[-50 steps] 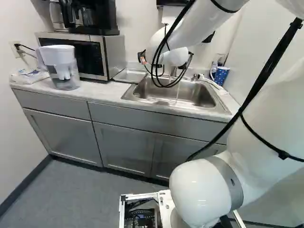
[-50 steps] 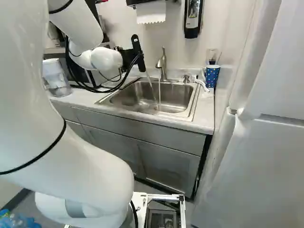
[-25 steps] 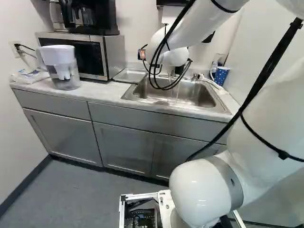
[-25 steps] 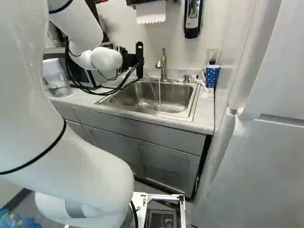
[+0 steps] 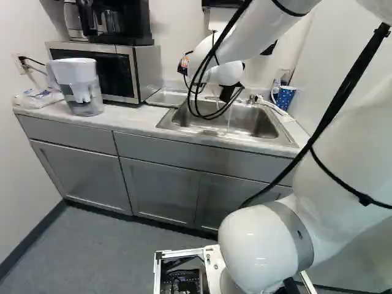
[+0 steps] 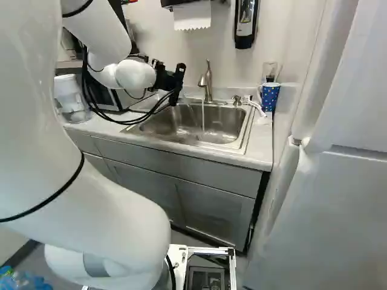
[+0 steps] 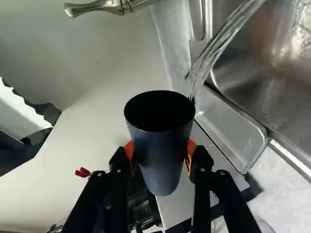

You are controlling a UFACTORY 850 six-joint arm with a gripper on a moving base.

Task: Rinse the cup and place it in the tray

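Noting a small kitchen corner: pale walls (image 5: pixel 15 165), grey floor (image 5: pixel 104 257), white arm (image 6: pixel 91 205) reaching across. Tall white appliance (image 6: pixel 338 199) at the right of the right base view. Grey cabinets (image 5: pixel 79 171) carry a light, faintly mottled worktop (image 5: pixel 131 117). Set into it, a steel sink (image 6: pixel 227 127); water falls from the tap (image 6: pixel 205 81) into the basin.

On the worktop, a microwave (image 5: pixel 146 70) with a black coffee maker (image 5: pixel 128 21) on top. Clear pitcher with white top (image 5: pixel 79 86) ahead of it. Shallow metal tray (image 5: pixel 166 97) lies between microwave and sink. On the wall, a paper sheet (image 6: pixel 192 17) hangs near a soap dispenser (image 6: pixel 245 24).

Gripper (image 6: pixel 177 84) near the tray-side end of the sink, jaws clenched on the dark cup (image 7: pixel 160 160), orange pads (image 7: pixel 191 150) against its sides. A strand of water meets its rim. Blue dotted mug (image 6: pixel 269 96) stands beyond the sink, white brush (image 6: pixel 257 107) beside it.
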